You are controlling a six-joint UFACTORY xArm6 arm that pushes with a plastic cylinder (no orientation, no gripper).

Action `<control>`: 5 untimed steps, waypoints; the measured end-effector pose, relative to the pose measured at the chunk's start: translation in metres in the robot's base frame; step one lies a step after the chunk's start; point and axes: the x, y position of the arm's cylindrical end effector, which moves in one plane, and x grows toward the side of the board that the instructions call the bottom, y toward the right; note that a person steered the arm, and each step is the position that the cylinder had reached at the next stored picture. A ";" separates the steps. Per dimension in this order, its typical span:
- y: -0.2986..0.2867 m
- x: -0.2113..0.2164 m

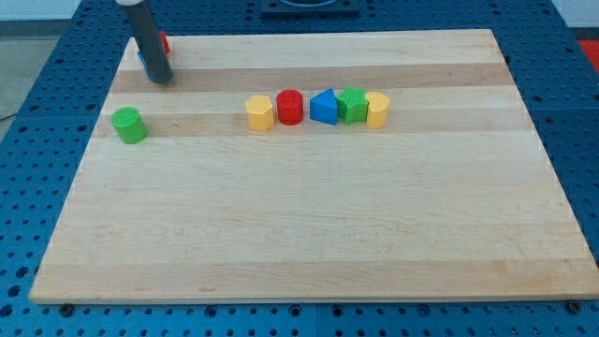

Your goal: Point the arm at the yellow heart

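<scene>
Tip (160,79): upper left of frame, well apart from row.
Pincer: none fitted; state could not be told.
Yellow heart (377,109): row's right end, touching green block (352,104).
Approach: best swept below row, then stopped just short.

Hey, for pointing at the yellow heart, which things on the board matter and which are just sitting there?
Part of the job:
yellow heart, at the row's right end in the view
my tip, far off near the view's top left

Just lying about:
yellow hexagon
red cylinder
blue triangle
green block, touching the heart
green cylinder
red and blue bits behind the rod, shapes hidden
</scene>
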 end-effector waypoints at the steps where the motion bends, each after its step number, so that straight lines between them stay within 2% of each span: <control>1: -0.008 -0.008; 2: -0.006 0.014; 3: 0.026 0.029; 5: 0.193 0.027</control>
